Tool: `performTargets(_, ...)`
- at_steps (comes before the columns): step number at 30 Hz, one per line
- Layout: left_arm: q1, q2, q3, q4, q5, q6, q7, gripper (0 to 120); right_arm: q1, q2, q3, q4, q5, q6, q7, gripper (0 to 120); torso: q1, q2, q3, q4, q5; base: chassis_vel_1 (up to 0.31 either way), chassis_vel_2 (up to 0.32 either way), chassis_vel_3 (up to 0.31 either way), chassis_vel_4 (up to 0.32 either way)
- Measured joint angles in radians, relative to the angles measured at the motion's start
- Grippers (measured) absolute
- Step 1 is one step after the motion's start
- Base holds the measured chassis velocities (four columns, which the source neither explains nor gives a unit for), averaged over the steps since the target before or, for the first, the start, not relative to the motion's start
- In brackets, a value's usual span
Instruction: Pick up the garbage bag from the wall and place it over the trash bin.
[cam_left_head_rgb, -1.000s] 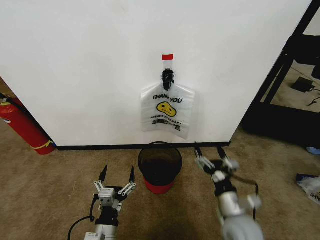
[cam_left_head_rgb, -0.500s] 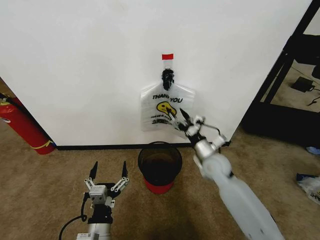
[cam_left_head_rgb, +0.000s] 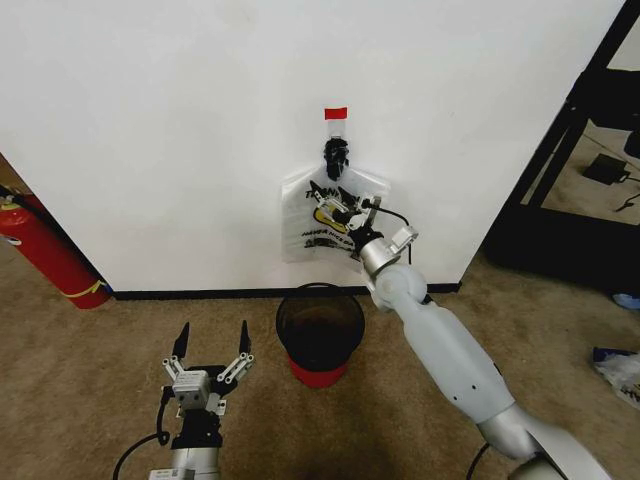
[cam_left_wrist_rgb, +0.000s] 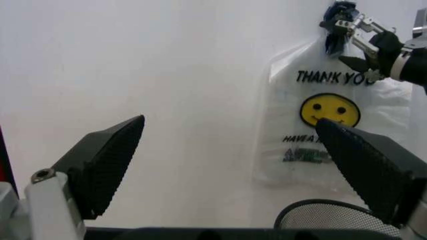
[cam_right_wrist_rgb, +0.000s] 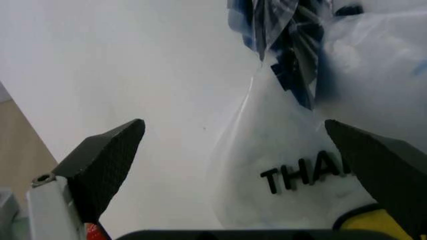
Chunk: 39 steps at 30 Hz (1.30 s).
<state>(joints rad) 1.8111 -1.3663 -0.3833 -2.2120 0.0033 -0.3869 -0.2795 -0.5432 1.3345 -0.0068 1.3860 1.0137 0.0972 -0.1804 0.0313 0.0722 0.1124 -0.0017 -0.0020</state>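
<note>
**Fingers spread at the bag's neck, nothing gripped yet**

Fingers (cam_right_wrist_rgb: 100, 165) of the right gripper (cam_left_head_rgb: 347, 213) stand wide apart with nothing between them, poised in front of the garbage bag (cam_left_head_rgb: 335, 220) just under its gathered top. The bag hangs flat against the wall (cam_left_head_rgb: 180, 130) at the centre of the head view, its bunched dark neck (cam_left_head_rgb: 335, 157) caught below a red tape strip (cam_left_head_rgb: 335, 114), its yellow smiley partly covered by the gripper. It looks thin, soft and very light; the film will likely crumple and slip, so the bunched neck, where the layers are thickest, seems the surest place to take hold. Directly below, at lower centre, stands the trash bin (cam_left_head_rgb: 320, 340) on the carpet (cam_left_head_rgb: 90, 380). At the lower left the left gripper (cam_left_head_rgb: 206, 365) waits high over the carpet, its fingers also wide open and holding nothing. A red fire extinguisher (cam_left_head_rgb: 45, 250) leans at the far left edge.
</note>
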Motion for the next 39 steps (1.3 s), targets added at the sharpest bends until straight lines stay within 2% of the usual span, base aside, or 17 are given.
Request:
performTargets(7,0.009,0.001,-0.005,-0.005,-0.006,-0.009,-0.002,100,0.028,0.027,0.001,-0.024,-0.005,-0.003,0.015,100,0.000,0.000,0.000,0.0003,0.0001,0.000,0.000,0.000,0.000)
performTargets(21,0.005,0.006,-0.001,-0.002,-0.008,-0.012,-0.003,100,0.045,0.007,0.008,-0.016,-0.023,-0.012,0.057,97,0.000,0.000,0.000,0.0001,0.0003,0.000,0.000,0.000,0.000)
performTargets(25,0.002,0.008,0.000,-0.001,-0.012,-0.012,-0.003,100,0.052,0.015,0.012,-0.022,-0.026,-0.014,0.072,81,0.000,0.000,0.000,0.0003,0.0001,0.000,0.000,0.000,0.000)
performTargets(26,0.002,0.008,0.000,-0.001,-0.013,-0.012,-0.003,100,0.052,0.015,0.012,-0.022,-0.026,-0.014,0.072,81,0.000,0.000,0.000,0.0003,0.0001,0.000,0.000,0.000,0.000)
performTargets(27,0.002,0.008,0.000,-0.001,-0.015,-0.012,-0.003,100,0.053,0.015,0.012,-0.022,-0.027,-0.015,0.074,72,0.000,0.000,0.000,0.0001,0.0001,0.000,0.000,0.000,0.000)
performTargets(28,0.002,0.008,0.000,-0.001,-0.015,-0.012,-0.003,100,0.053,0.015,0.012,-0.022,-0.027,-0.015,0.074,72,0.000,0.000,0.000,0.0001,0.0001,0.000,0.000,0.000,0.000)
performTargets(39,0.000,0.009,0.002,-0.001,-0.025,-0.014,-0.008,100,0.057,0.023,0.007,-0.029,-0.032,-0.003,0.124,30,0.000,0.000,0.000,0.0001,0.0001,0.000,0.000,0.000,0.000)
